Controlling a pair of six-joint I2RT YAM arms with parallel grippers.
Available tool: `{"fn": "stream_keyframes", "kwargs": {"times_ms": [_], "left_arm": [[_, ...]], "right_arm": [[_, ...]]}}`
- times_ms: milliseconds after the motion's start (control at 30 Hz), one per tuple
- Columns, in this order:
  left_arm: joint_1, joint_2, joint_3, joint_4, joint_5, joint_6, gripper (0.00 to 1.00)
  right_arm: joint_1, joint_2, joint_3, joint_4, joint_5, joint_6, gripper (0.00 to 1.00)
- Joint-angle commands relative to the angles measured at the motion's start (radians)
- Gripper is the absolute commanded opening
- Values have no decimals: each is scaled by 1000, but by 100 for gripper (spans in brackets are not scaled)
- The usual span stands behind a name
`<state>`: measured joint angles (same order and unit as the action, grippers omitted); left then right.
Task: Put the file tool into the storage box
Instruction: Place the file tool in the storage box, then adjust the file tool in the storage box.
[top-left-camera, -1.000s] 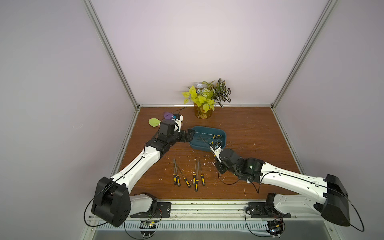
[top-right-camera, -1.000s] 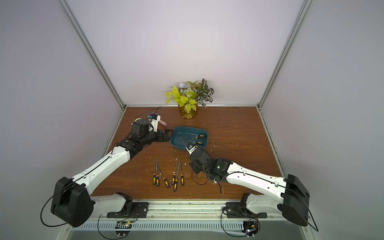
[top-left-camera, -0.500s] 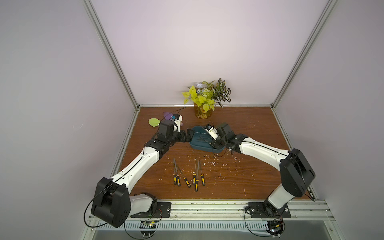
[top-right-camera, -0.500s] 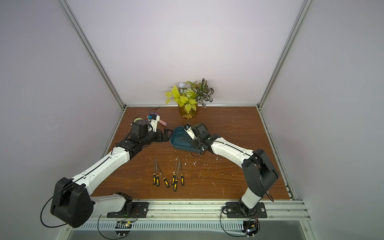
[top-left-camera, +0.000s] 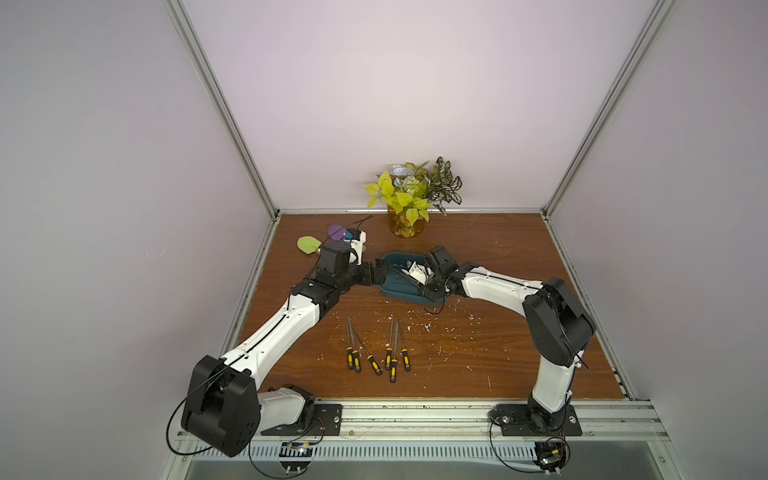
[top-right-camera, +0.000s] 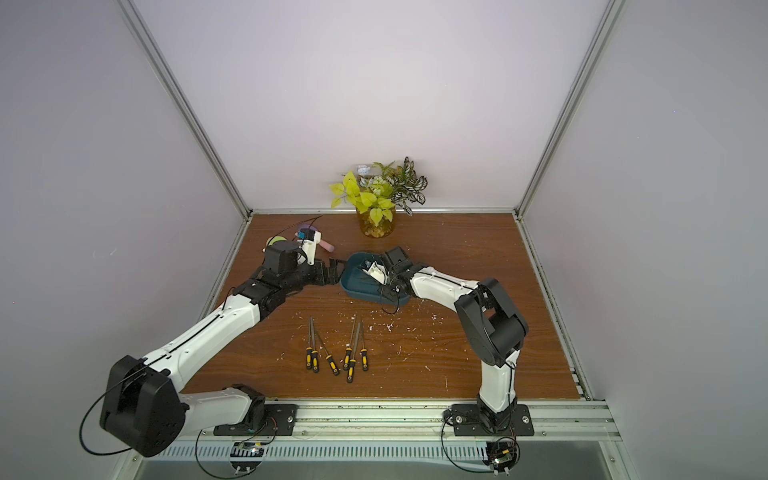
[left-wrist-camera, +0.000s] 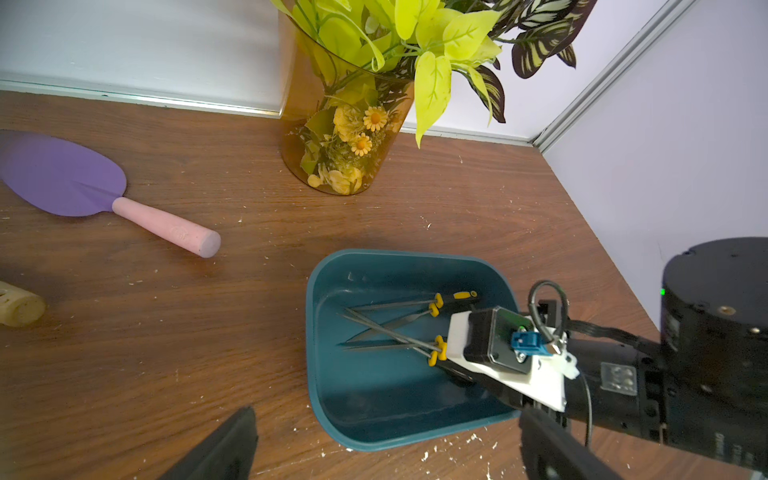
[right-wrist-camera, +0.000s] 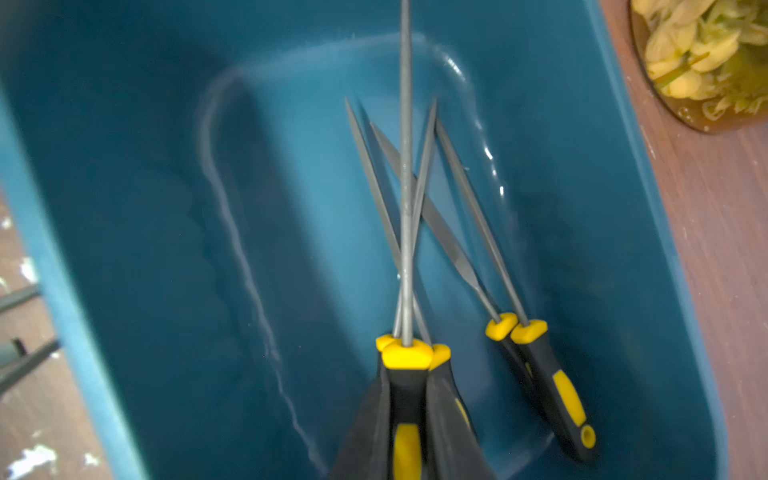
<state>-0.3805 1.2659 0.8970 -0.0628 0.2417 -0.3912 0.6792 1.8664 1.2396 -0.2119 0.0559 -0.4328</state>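
The teal storage box (top-left-camera: 395, 291) (top-right-camera: 353, 286) lies mid-table, and several black-and-yellow file tools (left-wrist-camera: 415, 328) rest inside it. My right gripper (top-left-camera: 411, 282) (top-right-camera: 376, 282) (right-wrist-camera: 407, 436) reaches into the box from the right. Its fingers (right-wrist-camera: 365, 415) press both sides of one file tool's handle (right-wrist-camera: 407, 395), and the steel shaft (right-wrist-camera: 405, 187) points along the box over the other files. My left gripper (top-left-camera: 379, 272) (top-right-camera: 334, 272) (left-wrist-camera: 386, 413) stands open well above the box's left end, jaws wide. Several more files (top-left-camera: 376, 353) (top-right-camera: 334, 353) lie on the table in front.
An amber plant jar (top-left-camera: 406, 224) (left-wrist-camera: 340, 145) stands behind the box at the back wall. A purple spatula with a pink handle (left-wrist-camera: 62, 174) and a green one (top-left-camera: 308, 245) lie at the back left. White crumbs (top-left-camera: 436, 328) dot the wooden table.
My right arm swung from the box's front edge in over the box with the file, then lowered it among the others. The left arm has stayed put.
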Motion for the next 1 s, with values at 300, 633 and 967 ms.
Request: {"fn": "stream_keyframes", "kwargs": {"times_ms": [300,633,967], "left_arm": [[-9,10,0,8,-11,13,100],[-12,14,0,7,-4,11,100],[-18,15,3,6,-8,15,100]], "right_arm": [[-37,-88,-6,145,110,53,45],[-61,51,88,98,105,150,40],[-59,139,156,116,85,199,33]]}}
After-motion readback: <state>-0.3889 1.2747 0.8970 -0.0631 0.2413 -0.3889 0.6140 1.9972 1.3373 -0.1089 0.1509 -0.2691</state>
